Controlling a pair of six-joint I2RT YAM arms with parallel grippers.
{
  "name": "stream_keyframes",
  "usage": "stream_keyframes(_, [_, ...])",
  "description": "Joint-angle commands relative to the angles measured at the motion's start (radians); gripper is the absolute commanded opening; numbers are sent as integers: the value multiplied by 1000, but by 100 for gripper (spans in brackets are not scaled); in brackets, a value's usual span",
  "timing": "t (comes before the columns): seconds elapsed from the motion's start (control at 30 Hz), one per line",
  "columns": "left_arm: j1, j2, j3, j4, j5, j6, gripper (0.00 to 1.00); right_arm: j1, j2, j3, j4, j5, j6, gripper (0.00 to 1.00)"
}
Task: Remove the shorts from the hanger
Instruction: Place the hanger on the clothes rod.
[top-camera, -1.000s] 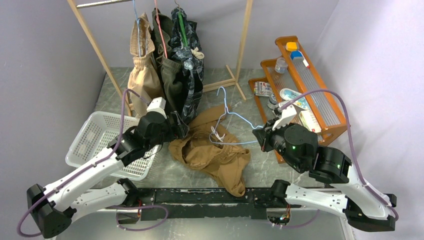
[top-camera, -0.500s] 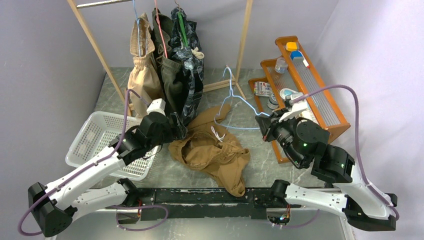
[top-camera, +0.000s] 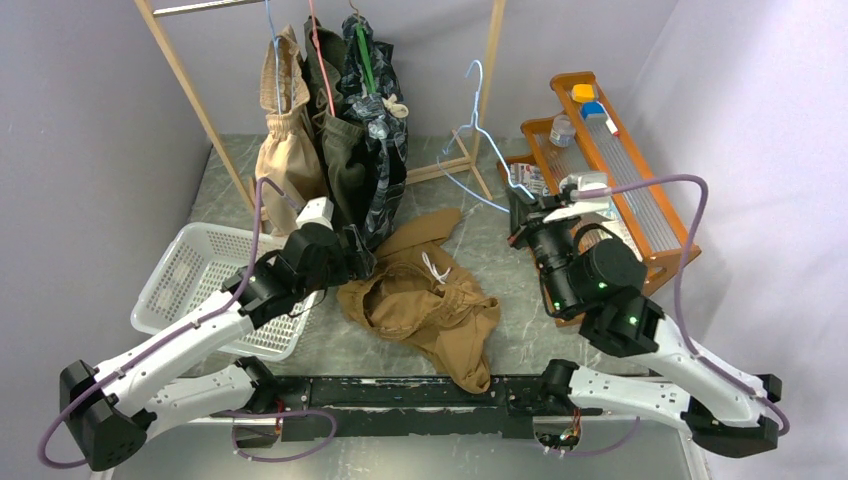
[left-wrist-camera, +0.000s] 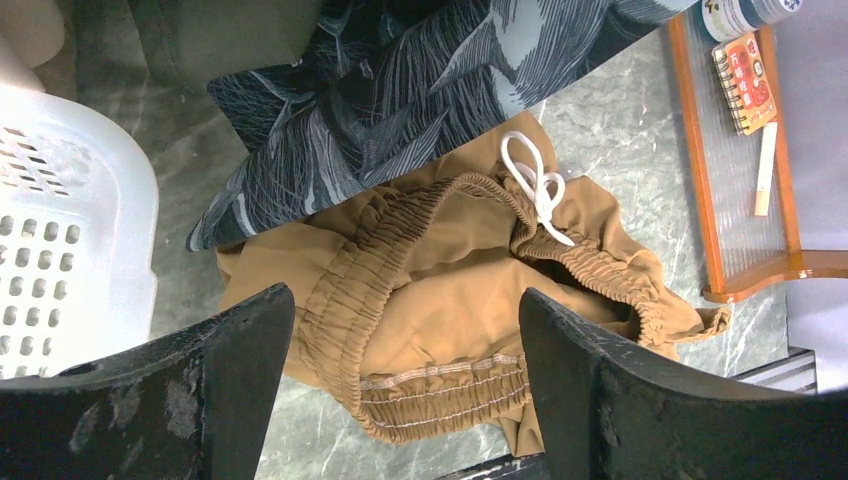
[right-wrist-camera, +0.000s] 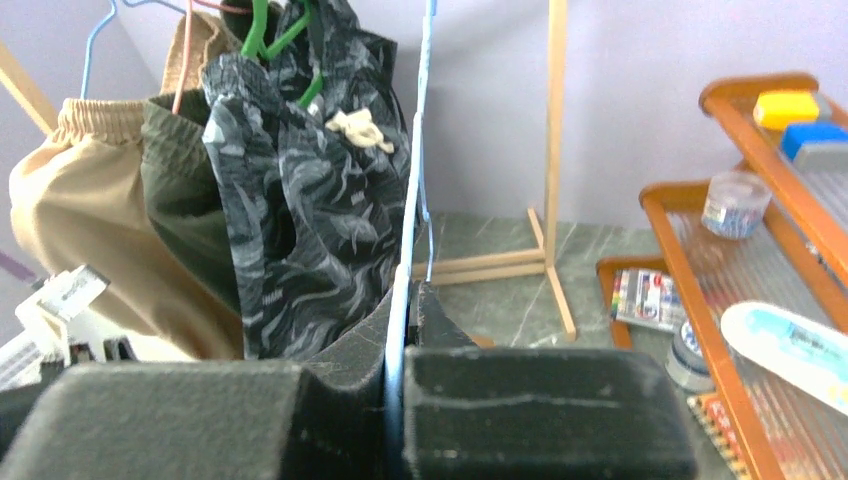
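The tan brown shorts (top-camera: 425, 305) lie crumpled on the table, off any hanger, their elastic waist and white drawstring facing up (left-wrist-camera: 450, 270). My left gripper (top-camera: 360, 255) hovers open over their left edge, with the waistband showing between its fingers (left-wrist-camera: 400, 330). My right gripper (top-camera: 520, 225) is shut on a bare light blue wire hanger (top-camera: 472, 125) and holds it upright above the table (right-wrist-camera: 418, 150). Beige (top-camera: 285, 150), olive green (top-camera: 335, 150) and dark patterned shorts (top-camera: 385, 160) hang on hangers from the rack.
A white laundry basket (top-camera: 190, 280) sits left of my left arm. The wooden rack's post (top-camera: 490, 80) stands close beside the lifted hanger. An orange shelf (top-camera: 650, 230) with bottles and small items fills the right side. Purple walls close in the space.
My right arm has raised and swung the blue hanger up and back, away from the tan shorts toward the rack. The left arm and the shorts stayed still.
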Motion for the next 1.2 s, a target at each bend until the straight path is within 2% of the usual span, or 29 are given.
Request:
stream_keyframes(0.0, [1, 1, -15, 31, 22, -7, 86, -1, 56, -23, 381, 10, -203, 0])
stream_keyframes(0.47, [1, -52, -45, 17, 21, -24, 87, -7, 317, 70, 797, -73, -470, 0])
stream_keyframes(0.63, [1, -65, -50, 21, 21, -22, 88, -73, 404, 168, 720, -164, -410, 0])
stream_keyframes(0.87, [0, -82, -54, 36, 39, -22, 88, -258, 493, 232, 598, -315, -246, 0])
stream_keyframes(1.17, [0, -107, -70, 51, 51, -38, 89, -299, 557, 252, 623, -368, -250, 0])
